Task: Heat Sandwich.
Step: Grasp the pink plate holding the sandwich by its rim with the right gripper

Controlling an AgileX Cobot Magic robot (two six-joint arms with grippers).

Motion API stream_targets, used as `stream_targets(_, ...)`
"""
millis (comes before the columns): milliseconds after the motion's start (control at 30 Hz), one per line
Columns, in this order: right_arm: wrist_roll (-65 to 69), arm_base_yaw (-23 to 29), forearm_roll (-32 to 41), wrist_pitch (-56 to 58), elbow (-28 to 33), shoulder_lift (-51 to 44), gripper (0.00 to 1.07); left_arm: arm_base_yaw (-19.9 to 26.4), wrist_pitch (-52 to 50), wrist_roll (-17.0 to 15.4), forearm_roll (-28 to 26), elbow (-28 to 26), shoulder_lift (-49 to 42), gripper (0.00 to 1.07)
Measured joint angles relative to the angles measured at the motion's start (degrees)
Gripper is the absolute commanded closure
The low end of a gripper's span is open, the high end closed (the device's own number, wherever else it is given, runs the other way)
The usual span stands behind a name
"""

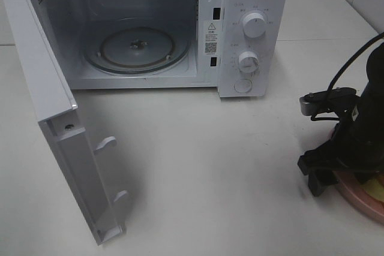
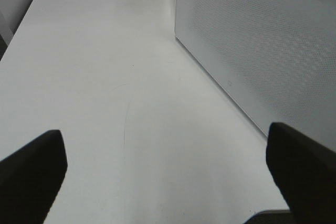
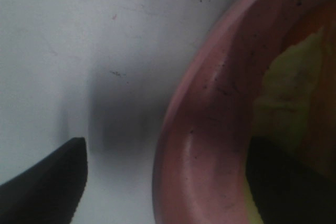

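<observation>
At right edge of table point(image 1: 198, 166), right gripper point(image 3: 168, 148) is standing open astride plate point(image 3: 210, 103) rim, one side outside, the other inside over sandwich point(image 3: 286, 82). Sandwich is lying on plate, just inward of jaws; long axis hidden. Right arm is working nearer; left gripper point(image 2: 165, 135) is hanging open and empty, well apart. Microwave point(image 1: 252, 28) sticker point(image 1: 211, 37) is showing warning triangle and QR code; text unreadable.

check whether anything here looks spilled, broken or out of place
Nothing stands out. The microwave has its door swung wide open on a bare glass turntable, as loading needs. The pink plate with the sandwich sits on the table, right of the microwave's front. Only a faint curved scuff marks the tabletop.
</observation>
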Motion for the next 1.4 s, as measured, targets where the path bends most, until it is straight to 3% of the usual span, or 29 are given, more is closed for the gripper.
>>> stream_targets(67, 0.0, 0.0, -0.2, 0.0, 0.0, 0.0, 0.48, 0.0, 0.0, 0.0, 0.0, 0.0, 0.0, 0.09)
stream_targets(100, 0.0, 0.0, -0.2, 0.0, 0.0, 0.0, 0.48, 0.0, 0.0, 0.0, 0.0, 0.0, 0.0, 0.09)
stream_targets(167, 0.0, 0.0, -0.4, -0.1, 0.0, 0.0, 0.57, 0.0, 0.0, 0.0, 0.0, 0.0, 0.0, 0.09)
stream_targets(233, 0.0, 0.0, -0.6, -0.1, 0.0, 0.0, 0.75, 0.0, 0.0, 0.0, 0.0, 0.0, 0.0, 0.09)
stream_targets(267, 0.0, 0.0, -0.6, -0.1, 0.0, 0.0, 0.75, 0.0, 0.0, 0.0, 0.0, 0.0, 0.0, 0.09)
stream_targets(367, 0.1, 0.0, -1.1, -0.1, 0.0, 0.0, 0.97, 0.0, 0.0, 0.0, 0.0, 0.0, 0.0, 0.09)
stream_targets(500, 0.1, 0.0, -1.1, -0.1, 0.0, 0.0, 1.07, 0.0, 0.0, 0.0, 0.0, 0.0, 0.0, 0.09)
stream_targets(1067, 1.0, 0.0, -1.8, 0.0, 0.0, 0.0, 1.07, 0.0, 0.0, 0.0, 0.0, 0.0, 0.0, 0.09)
stream_targets(1400, 7.6, 3.4, -9.7, 4.9, -1.0, 0.0, 1.07, 0.0, 0.0, 0.0, 0.0, 0.0, 0.0, 0.09)
